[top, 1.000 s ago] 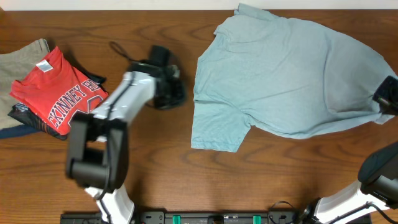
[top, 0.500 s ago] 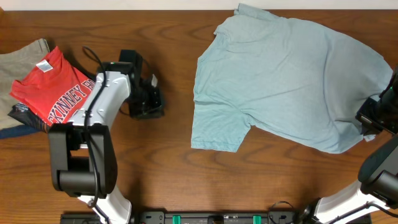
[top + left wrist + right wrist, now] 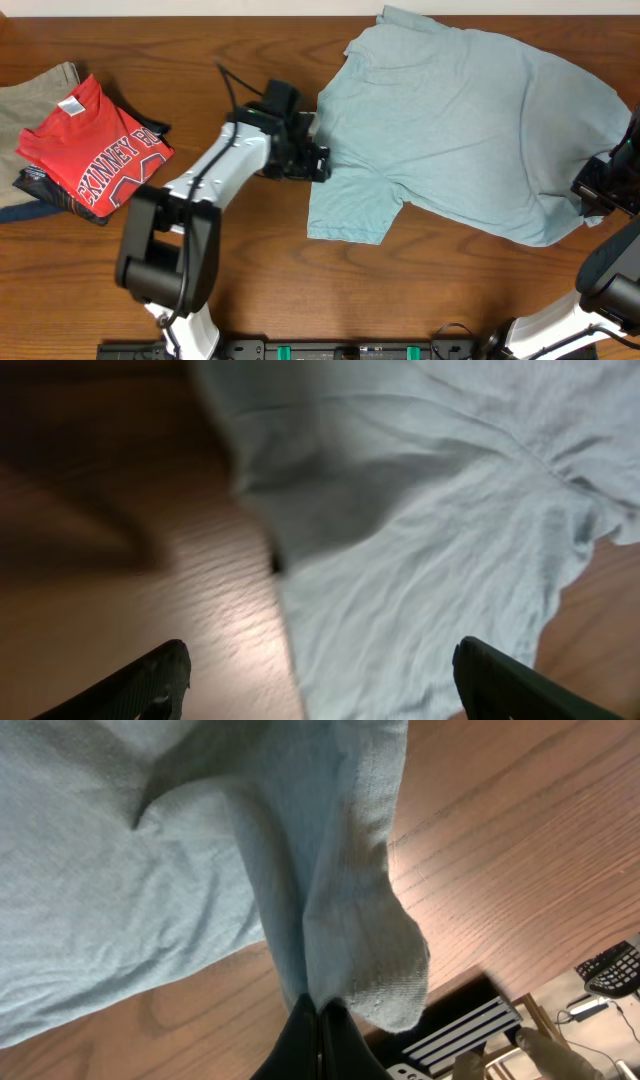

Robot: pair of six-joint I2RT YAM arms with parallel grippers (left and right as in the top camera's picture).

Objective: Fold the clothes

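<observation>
Overhead, left arm: it is stretched from the near table edge toward 1 o'clock, and the left gripper [image 3: 318, 163] is set at the 9 o'clock edge of the light blue T-shirt [image 3: 460, 110], just above the sleeve. The spread of its jaws cannot be told here.
Overhead, right arm: the right gripper [image 3: 603, 188] is placed at the T-shirt's 4 o'clock hem.
Overhead, change: half a second ago the left gripper was held just beside the folded red shirt [image 3: 95, 145] at the table's 9 o'clock. It is now carried across to the T-shirt. The right gripper and the hem are found where they were.
Overhead, garment: the T-shirt is spread over the 1-to-3 o'clock part of the table [image 3: 250, 260].
Left wrist, gripper: the view is blurred. The fingers [image 3: 160, 675] are seen at 7 and 5 o'clock, set wide apart, with nothing clamped.
Left wrist, garment: the T-shirt [image 3: 440, 560] fills 12 to 5 o'clock, and its edge is run down between the fingers. Bare wood is seen at 9 o'clock.
Right wrist, gripper: the right gripper [image 3: 318, 1040] is pressed together on a pinched fold of hem at 6 o'clock.
Right wrist, garment: the cloth [image 3: 120, 900] is drawn away toward 10 o'clock, and wood is seen at 2 o'clock.
</observation>
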